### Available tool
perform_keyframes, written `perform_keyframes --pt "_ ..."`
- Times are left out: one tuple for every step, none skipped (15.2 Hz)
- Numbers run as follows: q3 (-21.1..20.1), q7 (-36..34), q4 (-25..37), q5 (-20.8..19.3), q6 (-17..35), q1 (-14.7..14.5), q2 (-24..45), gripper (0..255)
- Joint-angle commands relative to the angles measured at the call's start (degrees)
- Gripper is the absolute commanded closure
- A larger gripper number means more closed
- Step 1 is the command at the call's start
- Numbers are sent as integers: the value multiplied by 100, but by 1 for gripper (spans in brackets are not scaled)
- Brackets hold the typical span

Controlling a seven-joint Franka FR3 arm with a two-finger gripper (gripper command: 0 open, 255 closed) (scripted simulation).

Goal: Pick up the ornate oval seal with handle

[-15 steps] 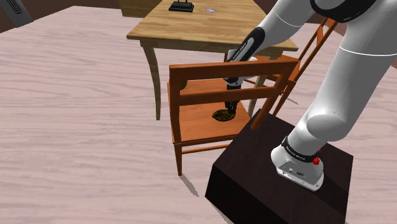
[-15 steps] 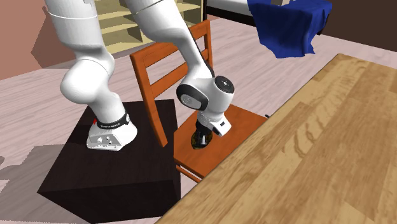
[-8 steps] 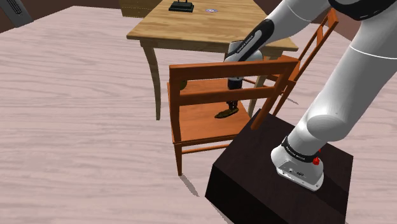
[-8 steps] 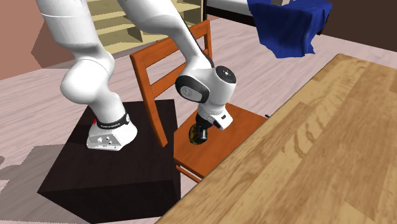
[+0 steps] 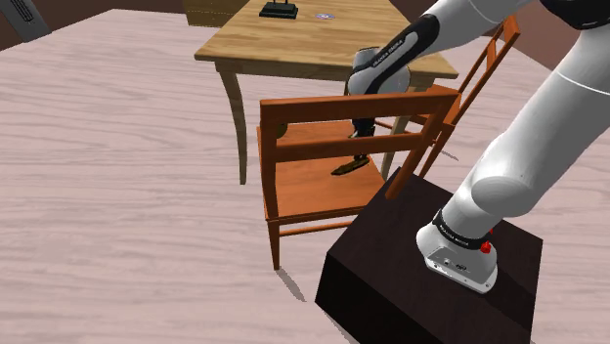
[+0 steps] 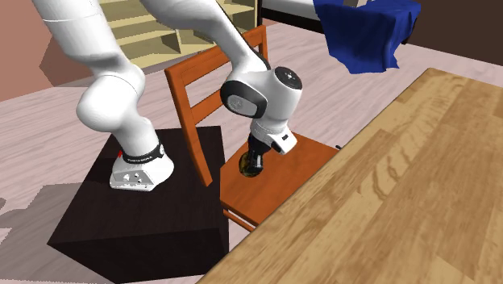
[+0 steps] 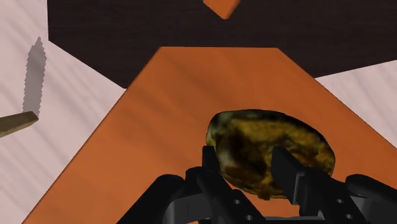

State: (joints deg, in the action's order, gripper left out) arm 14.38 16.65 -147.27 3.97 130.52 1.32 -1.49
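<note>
One oval seal [image 7: 270,153], mottled gold and dark brown with a rough, ornate surface, sits clasped between the two black fingers [image 7: 284,173] of the pincer [image 7: 247,167]. The fingers press on it from either side, so the pincer is closed on the seal. In the shoulder view the seal [image 5: 349,166] hangs tilted at the tip of the pincer [image 5: 358,154], and it appears to be just clear of the surface below. The second exterior view shows the same seal [image 6: 251,164] under the downward-pointing pincer [image 6: 256,153], its broad face turned partly sideways.

Directly beneath the pincer lies the seat of an orange-brown wooden chair [image 5: 303,191] [image 6: 306,157] [image 7: 165,108], whose slatted back rises between the pincer and the shoulder camera. Past the chair's edge, on the arm's side of the pincer, is the dark box of the stand [image 5: 391,274] [image 6: 161,226] [image 7: 159,25]. On the pincer's other side, close to the chair, stands a light wooden table [image 5: 293,44] [image 6: 403,194]. Well beyond the pincer, a blue cloth [image 6: 367,28] hangs in the second exterior view. Pale wood-grain floor [image 5: 117,176] spreads around the furniture.
</note>
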Motion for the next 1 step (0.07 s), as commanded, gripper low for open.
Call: perform_keyframes --pt "2 -16 -8 -22 -44 3 -52 255"
